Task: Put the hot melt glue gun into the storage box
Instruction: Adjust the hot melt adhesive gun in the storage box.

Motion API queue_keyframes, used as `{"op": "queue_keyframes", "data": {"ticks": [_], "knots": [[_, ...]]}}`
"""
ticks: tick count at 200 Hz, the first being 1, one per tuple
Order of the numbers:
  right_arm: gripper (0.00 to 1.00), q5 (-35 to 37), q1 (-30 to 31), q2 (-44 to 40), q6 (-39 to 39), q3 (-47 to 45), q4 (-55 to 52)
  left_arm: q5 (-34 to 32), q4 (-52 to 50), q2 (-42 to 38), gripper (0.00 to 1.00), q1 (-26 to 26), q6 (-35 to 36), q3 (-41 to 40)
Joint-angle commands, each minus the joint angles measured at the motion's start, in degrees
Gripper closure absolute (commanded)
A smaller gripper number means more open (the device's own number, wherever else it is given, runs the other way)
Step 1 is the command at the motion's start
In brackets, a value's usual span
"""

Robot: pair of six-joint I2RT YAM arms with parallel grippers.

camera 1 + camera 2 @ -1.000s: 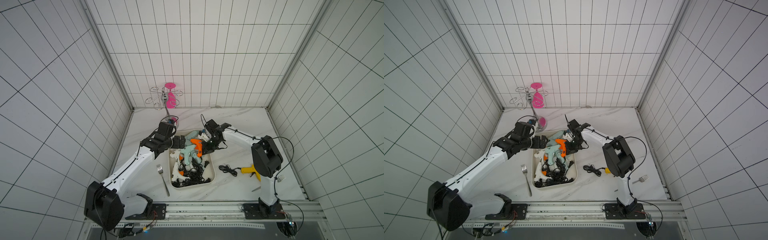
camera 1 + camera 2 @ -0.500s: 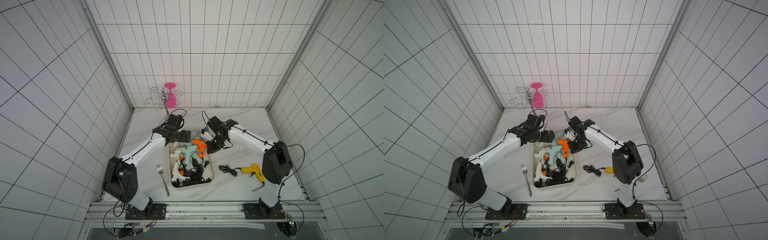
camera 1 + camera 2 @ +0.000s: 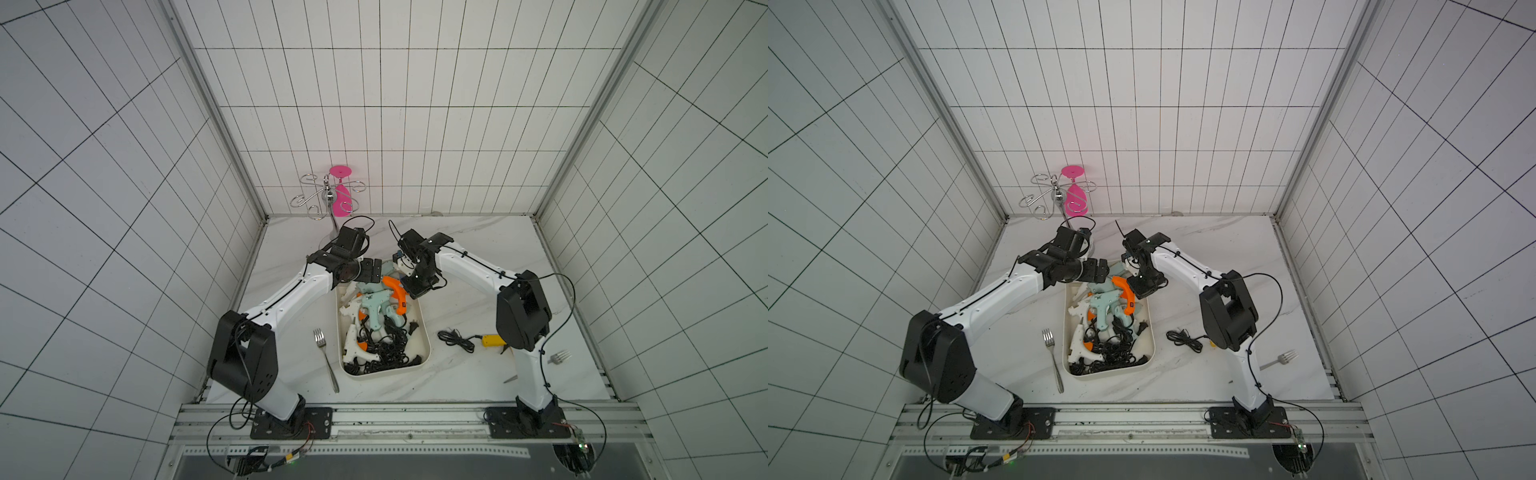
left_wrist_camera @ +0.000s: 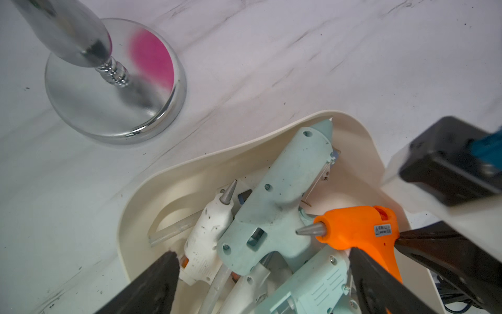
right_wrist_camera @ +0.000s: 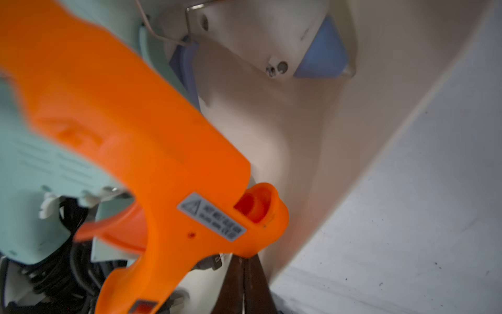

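Two sets of fingers meet over the far end of the box, each there for its own reason. Furthest left, a chrome glass rack (image 3: 320, 199) with a pink glass (image 3: 341, 200) stands at the back of the surface, and a fork (image 3: 327, 360) lies just beside the box. Neither belongs to my job.

My left fingers (image 4: 152, 288) hover spread wide and empty above the far left corner of the storage box (image 4: 190, 174). I judge this a guarding pose: open, so I can steady the heap or catch whatever slides off it.

Inside the box lie a white glue gun (image 4: 209, 233), mint glue guns (image 4: 282, 195) and a tangle of black cords (image 3: 384, 349). The orange glue gun (image 4: 358, 231) rests on top of the mint ones at the far right end, nozzle aimed at a mint body, rear close to the right-hand wall. It rides high because the heap leaves it no bare floor to settle on. Whether its rear overhangs the rim I cannot tell.

My right fingers (image 5: 231, 293) are pressed tight together with nothing between them, their tip against the gun's rear. Closed like this they make one blunt wedge, which I judge suits nudging the gun inward, off the wall.

Further right, a yellow glue gun (image 3: 492, 341) lies on the surface outside the box, partly hidden by my right arm, its cord (image 3: 455, 341) bunched beside it. A second fork (image 3: 559, 356) lies near the right edge.
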Motion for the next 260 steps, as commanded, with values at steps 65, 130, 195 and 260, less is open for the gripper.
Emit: {"op": "queue_keyframes", "data": {"ticks": [65, 130, 195, 260], "knots": [[0.92, 11.18, 4.74, -0.58, 1.57, 2.57, -1.69, -1.94, -1.15, -3.35, 0.01, -0.05, 0.66, -3.72], [0.73, 3.2, 1.05, -15.72, 0.81, -10.74, 7.15, 6.16, 4.01, 3.0, 0.02, -0.76, 0.51, -2.99], [0.75, -23.28, 1.75, -7.92, 10.47, -24.22, 32.07, 4.2, 5.87, 13.34, 0.12, -3.4, -0.52, -3.93], [0.79, -11.79, 1.18, -16.28, 10.7, -33.24, 29.76, 3.26, 6.82, 9.79, 0.18, -5.03, -4.54, -9.3]]}}
